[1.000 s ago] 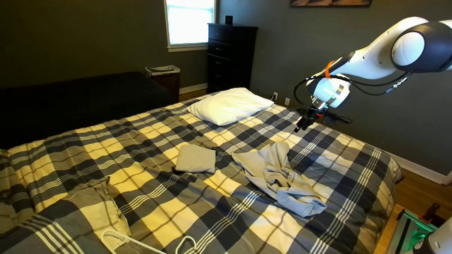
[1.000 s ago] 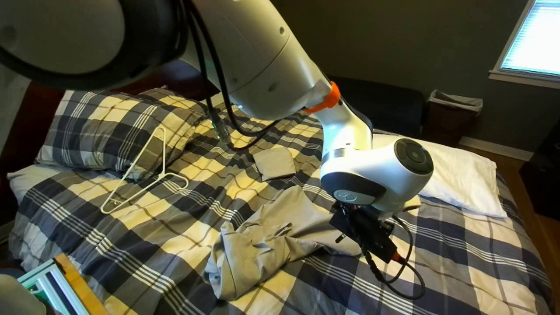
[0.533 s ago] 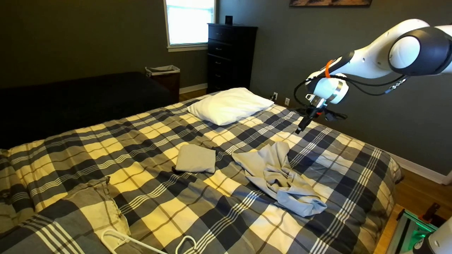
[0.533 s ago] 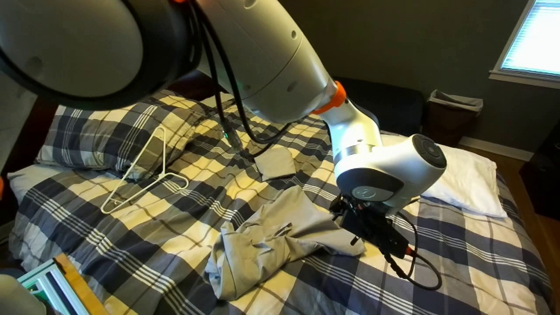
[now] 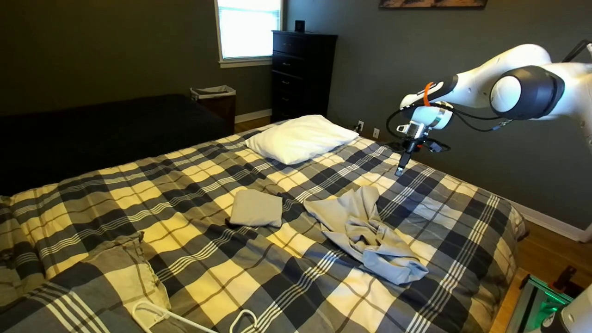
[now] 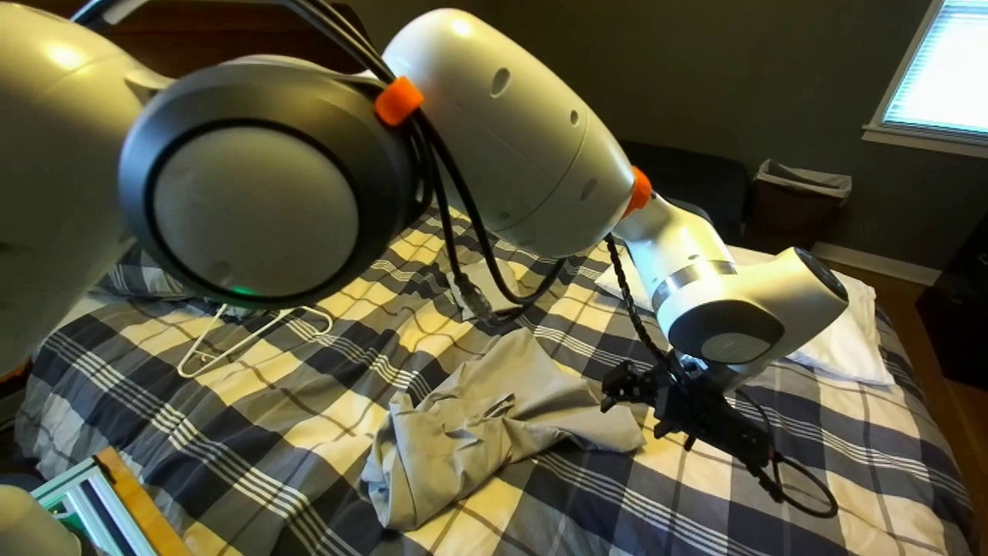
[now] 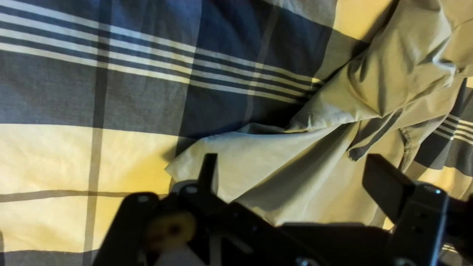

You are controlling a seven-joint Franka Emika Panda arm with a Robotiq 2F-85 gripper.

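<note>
Hovering near the rumpled gray cloth (image 7: 332,166), my fingers (image 7: 209,171) parted and empty, I judge this the approach, with a descent probably needed next.

Crumpled grey-beige cloth (image 7: 351,136): lower part hidden behind my black two-fingered gripper (image 7: 292,159) in the wrist view; upper part cut off at two o'clock. Round yellow disc (image 7: 168,227), seven o'clock: blurred, nature unclear. Triangular white plastic hanger (image 5: 192,321): cropped at seven o'clock in an exterior view. Rectangular white fabric pillow (image 6: 841,351): partly behind my white wrist joint (image 6: 772,305), three o'clock, in an exterior view.
</note>
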